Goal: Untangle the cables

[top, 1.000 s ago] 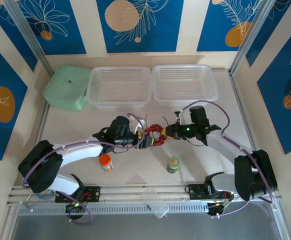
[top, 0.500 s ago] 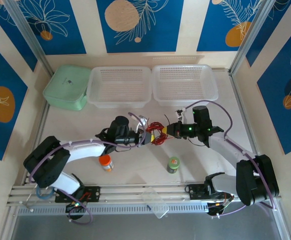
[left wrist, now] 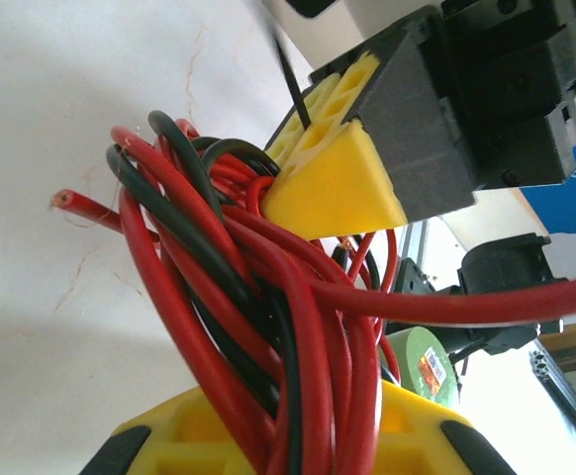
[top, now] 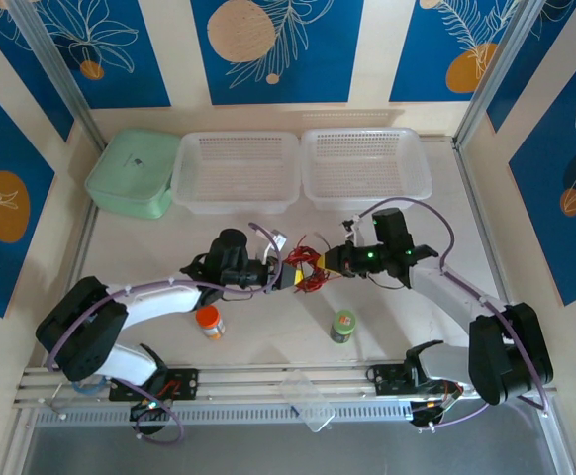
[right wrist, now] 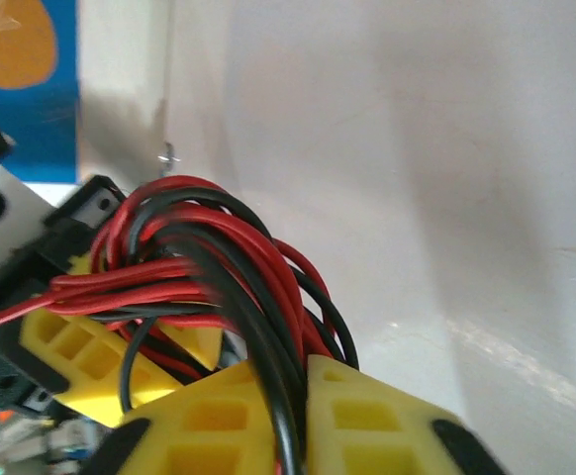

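Observation:
The cables (top: pixel 311 269) are a tangled bunch of thin red and black wires held above mid-table between both grippers. My left gripper (top: pixel 289 276) is shut on the bunch's left side. In the left wrist view the cables (left wrist: pixel 268 297) run down between my yellow fingers (left wrist: pixel 407 435), where the left gripper (left wrist: pixel 298 430) pinches them. My right gripper (top: pixel 327 261) is shut on the right side. In the right wrist view the cables (right wrist: pixel 219 257) are pinched in the right gripper (right wrist: pixel 296 416) between its yellow fingers (right wrist: pixel 387 416). One loose red end (left wrist: pixel 70 203) sticks out.
An orange-capped bottle (top: pixel 209 322) and a green-capped bottle (top: pixel 343 325) stand on the table in front of the grippers. Two white baskets (top: pixel 237 170) (top: pixel 365 163) and a green lidded box (top: pixel 133 175) line the back. A clear plastic piece (top: pixel 308 401) lies at the near rail.
The left gripper has just shut on the bunch; the right gripper still holds it. They have drawn a little closer together, and the left arm has shifted slightly.

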`<act>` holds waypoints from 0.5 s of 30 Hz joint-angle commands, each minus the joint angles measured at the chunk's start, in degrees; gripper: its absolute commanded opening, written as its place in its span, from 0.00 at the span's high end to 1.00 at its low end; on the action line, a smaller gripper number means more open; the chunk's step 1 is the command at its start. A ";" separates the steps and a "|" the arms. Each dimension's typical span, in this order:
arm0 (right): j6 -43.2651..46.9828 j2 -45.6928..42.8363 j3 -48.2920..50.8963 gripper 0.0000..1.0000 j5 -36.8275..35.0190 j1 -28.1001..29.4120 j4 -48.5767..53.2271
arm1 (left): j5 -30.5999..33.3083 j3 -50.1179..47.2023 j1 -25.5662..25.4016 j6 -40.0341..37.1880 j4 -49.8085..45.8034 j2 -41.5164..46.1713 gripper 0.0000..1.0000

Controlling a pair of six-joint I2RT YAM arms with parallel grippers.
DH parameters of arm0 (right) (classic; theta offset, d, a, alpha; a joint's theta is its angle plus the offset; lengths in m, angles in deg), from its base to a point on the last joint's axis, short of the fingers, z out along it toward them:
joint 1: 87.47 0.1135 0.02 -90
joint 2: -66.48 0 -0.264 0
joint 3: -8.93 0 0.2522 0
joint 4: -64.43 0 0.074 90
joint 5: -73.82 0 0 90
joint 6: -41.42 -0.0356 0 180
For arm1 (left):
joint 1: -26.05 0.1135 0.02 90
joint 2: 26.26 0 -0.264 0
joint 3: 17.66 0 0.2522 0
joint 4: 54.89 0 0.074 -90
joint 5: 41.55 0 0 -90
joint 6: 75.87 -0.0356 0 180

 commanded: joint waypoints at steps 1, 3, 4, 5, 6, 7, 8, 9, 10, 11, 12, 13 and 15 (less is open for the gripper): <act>8.06 -1.13 -4.68 0.74 -9.39 1.87 14.44 | -2.41 4.79 0.29 -5.26 -4.17 3.16 1.00; 10.65 -2.87 -6.89 0.65 -11.55 1.98 17.96 | -1.88 6.02 0.34 -7.89 -9.03 3.91 1.00; 12.08 -3.87 -8.12 0.61 -12.78 1.99 19.65 | -1.55 6.56 0.29 -9.25 -11.60 4.48 1.00; 13.42 -4.70 -9.16 0.58 -13.75 1.98 20.84 | -1.27 7.08 0.29 -10.53 -13.78 4.94 1.00; 14.87 -5.56 -10.13 0.56 -14.64 1.90 21.77 | -1.21 7.61 0.30 -11.82 -16.04 5.39 1.00; 16.36 -6.23 -10.93 0.54 -15.18 1.82 22.38 | -1.30 8.14 0.31 -13.02 -18.12 5.70 1.00; 17.79 -6.57 -11.70 0.54 -15.37 1.81 22.78 | -1.61 8.61 0.29 -13.88 -19.73 5.88 1.00; 19.42 -6.62 -12.57 0.54 -15.27 1.85 23.20 | -2.03 9.30 0.30 -14.89 -21.39 5.90 1.00; 21.33 -6.48 -13.50 0.54 -14.82 2.07 23.56 | -2.77 9.94 0.29 -15.72 -22.84 5.76 1.00; 22.95 -6.17 -14.27 0.54 -14.41 2.22 23.84 | -3.32 10.57 0.37 -16.38 -24.03 5.53 1.00; 24.74 -5.67 -15.18 0.54 -13.88 2.67 24.13 | -4.16 11.29 0.35 -17.16 -25.21 5.15 1.00; 26.41 -5.05 -15.93 0.54 -12.94 3.05 24.38 | -5.11 12.08 0.44 -17.96 -26.31 4.54 1.00; 28.81 -4.10 -17.18 0.54 -11.00 3.76 24.58 | -6.67 13.77 0.29 -19.31 -28.54 3.40 1.00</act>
